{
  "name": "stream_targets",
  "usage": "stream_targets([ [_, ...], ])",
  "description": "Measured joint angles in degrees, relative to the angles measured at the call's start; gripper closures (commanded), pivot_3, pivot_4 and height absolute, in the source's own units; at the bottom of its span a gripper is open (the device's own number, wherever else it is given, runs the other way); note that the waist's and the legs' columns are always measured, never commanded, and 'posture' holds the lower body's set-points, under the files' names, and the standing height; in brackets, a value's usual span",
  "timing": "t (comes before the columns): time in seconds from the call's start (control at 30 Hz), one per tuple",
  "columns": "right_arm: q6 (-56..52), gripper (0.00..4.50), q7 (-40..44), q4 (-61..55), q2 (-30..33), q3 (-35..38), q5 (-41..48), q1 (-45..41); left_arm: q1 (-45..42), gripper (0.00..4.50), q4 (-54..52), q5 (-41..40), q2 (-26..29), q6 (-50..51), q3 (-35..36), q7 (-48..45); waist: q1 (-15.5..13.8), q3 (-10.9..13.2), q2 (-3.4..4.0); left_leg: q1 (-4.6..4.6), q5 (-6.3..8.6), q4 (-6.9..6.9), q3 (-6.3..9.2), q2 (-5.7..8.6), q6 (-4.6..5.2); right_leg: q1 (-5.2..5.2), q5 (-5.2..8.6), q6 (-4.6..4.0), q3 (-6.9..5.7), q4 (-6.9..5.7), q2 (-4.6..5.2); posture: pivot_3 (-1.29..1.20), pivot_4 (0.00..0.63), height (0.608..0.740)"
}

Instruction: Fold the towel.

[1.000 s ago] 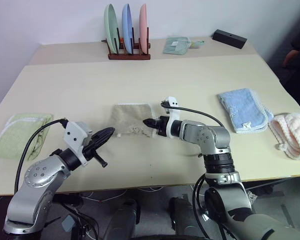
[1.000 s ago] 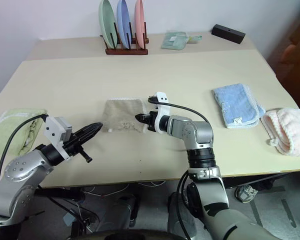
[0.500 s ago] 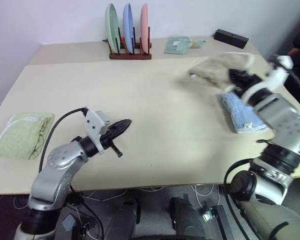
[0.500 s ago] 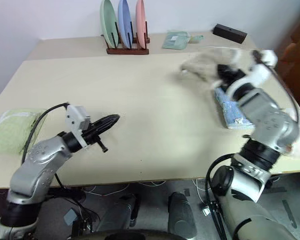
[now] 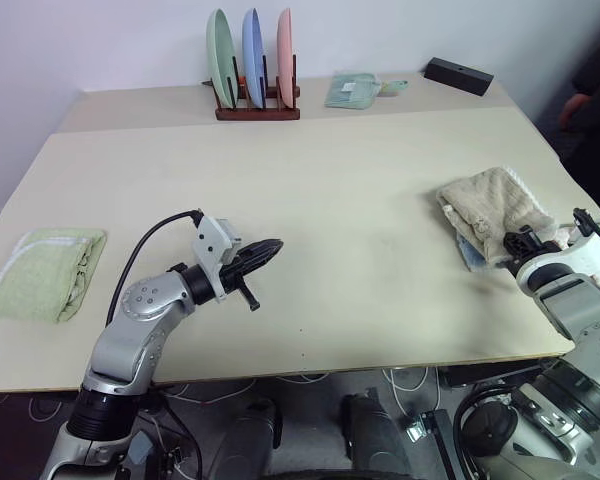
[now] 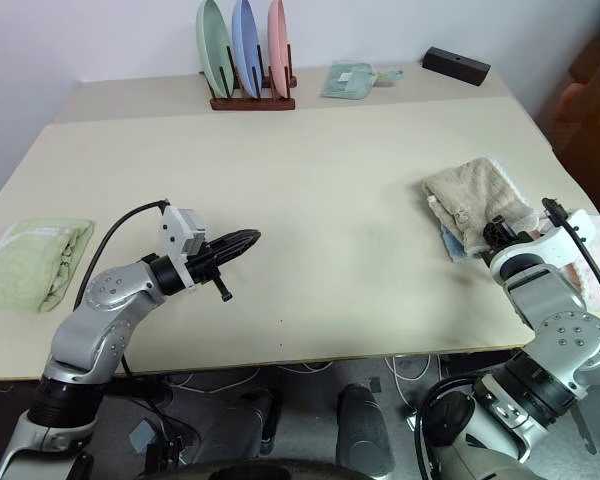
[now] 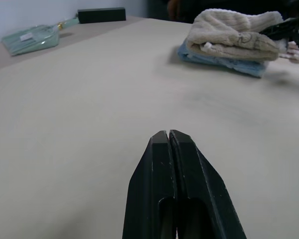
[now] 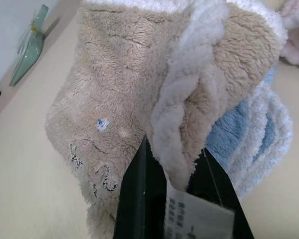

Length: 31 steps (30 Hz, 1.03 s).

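One beige towel (image 5: 492,205) is lying in a compact, folded bundle on top of the light blue towel (image 5: 472,253) at the right side of the worktop (image 5: 330,200), so the folding itself is looking finished and the stacking is looking nearly so. The right gripper (image 8: 182,199) is sitting at the near edge of that bundle, and in the right wrist view its two black fingers (image 8: 134,199) are standing apart with the towel's white corded edge and its printed tag lying between them. Whether they are pinching that edge or letting it go cannot be told from the pictures. The small dark marks near one corner are facing the wrist camera, and the blue towel is showing underneath and beside the beige one.

The left gripper (image 5: 265,248) is hovering over the bare middle of the worktop, well apart from the stack, with its fingers pressed together and nothing between them.

As a judgement, what is remaining is small: the right gripper is needing to come clear of the towel without dragging the top fold open. The bundle is looking a little lumpy and is sitting slightly askew on the blue towel, so some tidying may be needed. The light green towel (image 5: 45,272) is lying folded at the far left.
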State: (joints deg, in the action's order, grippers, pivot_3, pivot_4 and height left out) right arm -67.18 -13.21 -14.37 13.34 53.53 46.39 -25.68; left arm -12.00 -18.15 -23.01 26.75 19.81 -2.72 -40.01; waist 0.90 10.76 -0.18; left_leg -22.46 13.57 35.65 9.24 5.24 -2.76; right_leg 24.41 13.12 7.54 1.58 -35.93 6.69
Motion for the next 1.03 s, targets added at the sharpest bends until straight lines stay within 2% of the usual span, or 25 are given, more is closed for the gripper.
stream_targets([
  [0.1,1.44,1.47,0.15,-0.06,2.44,-0.31,0.33,0.16,0.37,4.5,-0.01,0.0,-0.02,-0.09,0.0,0.05,-0.05,0.0,0.0,0.0,0.0,0.0,0.0,0.0,0.0,0.0,0.0,0.0,0.0,0.0,0.0,0.0,0.15,0.738],
  [0.17,2.57,0.35,0.64,-0.8,5.11,-1.71,-0.33,1.59,0.59,4.5,0.0,0.02,-0.25,-0.13,-0.11,0.07,-0.17,0.0,0.0,-0.01,0.0,0.0,0.0,0.0,0.0,-0.01,0.0,0.01,0.0,0.01,0.0,0.0,0.15,0.738],
  [0.2,3.27,0.02,1.02,-1.7,6.21,-2.48,-0.81,2.6,0.68,4.5,0.03,0.05,-0.31,-0.19,-0.12,0.05,-0.18,0.0,0.0,-0.01,0.0,0.0,0.0,0.0,0.0,-0.01,0.01,0.01,0.0,0.01,0.0,0.0,0.15,0.738],
  [0.37,9.08,0.02,4.3,-3.67,13.58,-7.09,-6.09,7.59,-0.24,4.5,3.11,1.26,-1.07,-1.96,-0.44,0.31,-0.19,0.0,0.0,-0.01,0.0,0.02,-0.02,0.02,0.0,-0.02,0.01,0.02,0.0,0.0,0.0,0.0,0.15,0.738],
  [0.43,12.76,0.02,7.7,-4.07,18.75,-10.18,-9.47,9.52,-1.39,4.5,5.98,2.12,-1.12,-3.43,0.53,1.36,-0.07,0.0,0.0,-0.01,0.0,0.02,-0.04,0.04,0.0,-0.02,0.02,0.03,0.0,0.02,0.0,0.0,0.15,0.738],
  [0.53,19.78,0.02,17.25,-6.17,27.47,-18.42,-14.12,10.75,-2.39,4.5,10.83,5.44,-0.53,-7.4,4.36,4.93,0.56,-0.01,0.01,0.08,0.02,-0.04,-0.13,-0.03,0.03,-0.02,0.02,0.03,0.0,0.03,-0.08,0.0,0.15,0.738],
  [0.6,24.84,0.02,25.47,-8.0,30.59,-25.79,-15.34,10.49,-1.38,4.5,13.02,7.61,0.41,-9.82,6.61,7.05,1.03,-0.03,-0.07,0.08,0.02,-0.07,-0.11,-0.1,0.02,-0.02,0.02,0.03,-0.02,0.04,-0.14,0.0,0.15,0.738],
  [0.77,33.22,0.02,40.71,-4.47,30.13,-41.16,-17.11,7.85,5.21,4.5,11.31,8.55,1.27,-11.25,10.53,9.03,0.8,0.07,-0.26,-0.07,0.02,0.01,-0.06,-0.06,0.02,-0.04,0.0,0.05,-0.02,0.24,0.03,0.0,0.15,0.738],
  [0.93,38.84,0.02,47.77,2.61,27.29,-49.0,-20.67,3.48,10.14,4.5,5.5,8.01,1.38,-10.11,13.21,10.17,-0.49,0.07,-0.33,-0.06,0.03,0.05,0.01,-0.06,0.03,-0.21,-0.02,0.03,-0.08,0.47,0.02,0.0,0.15,0.738],
  [1.03,41.11,0.02,49.7,8.08,25.83,-51.24,-23.25,3.04,13.4,4.5,2.12,7.27,1.38,-8.79,13.92,10.24,-0.5,0.08,-0.33,-0.06,0.03,0.03,0.0,-0.05,0.03,-0.21,-0.02,0.03,-0.07,0.5,0.03,0.0,0.15,0.738],
])
